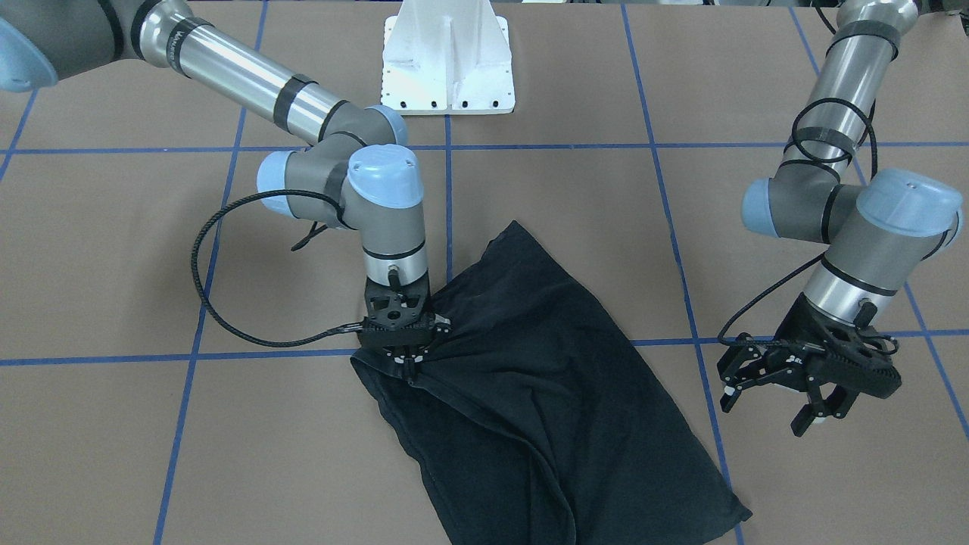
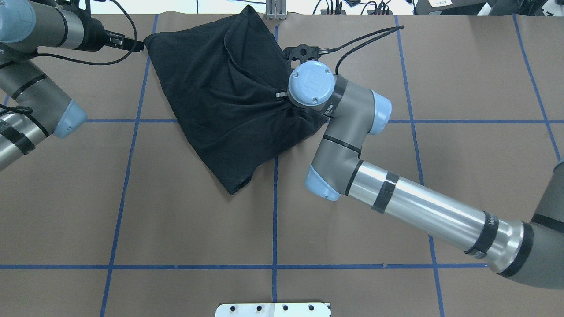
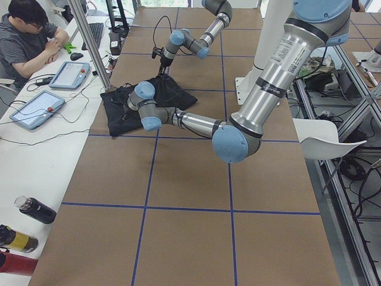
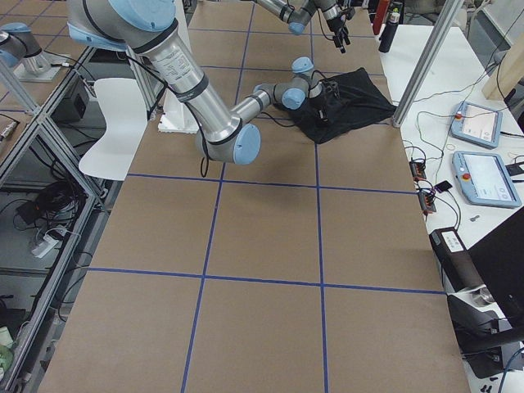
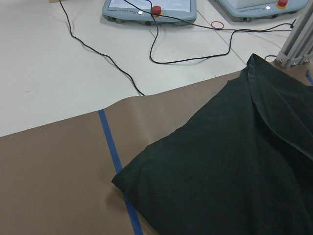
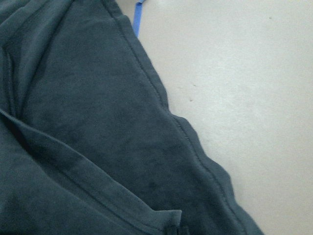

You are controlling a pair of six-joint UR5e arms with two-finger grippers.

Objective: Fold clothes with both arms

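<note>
The shirt (image 1: 545, 393) is found bunched and creased on the worktop (image 1: 113, 424), no tidy fold made. Its edge is pinched by the closed right fingers (image 1: 409, 362). The left fingers (image 1: 766, 412) are spread wide, empty, beside it. Most folding is judged outstanding.

**A robotics lab on my screens**

What I see is a lab, not a home. The table (image 3: 190, 179) wears a brown cover marked off by a blue tape grid (image 3: 146, 207). The left arm (image 2: 35, 94) and right arm (image 2: 423, 207) are industrial tubular units, and a white pedestal (image 1: 448, 68) stands at the robot-side edge. Along the opposite edge runs a white bench (image 3: 36, 161) carrying teach pendants (image 3: 34, 109), with a person (image 3: 27, 36) seated at it. An aluminium frame post (image 3: 98, 47) stands at that edge.
</note>
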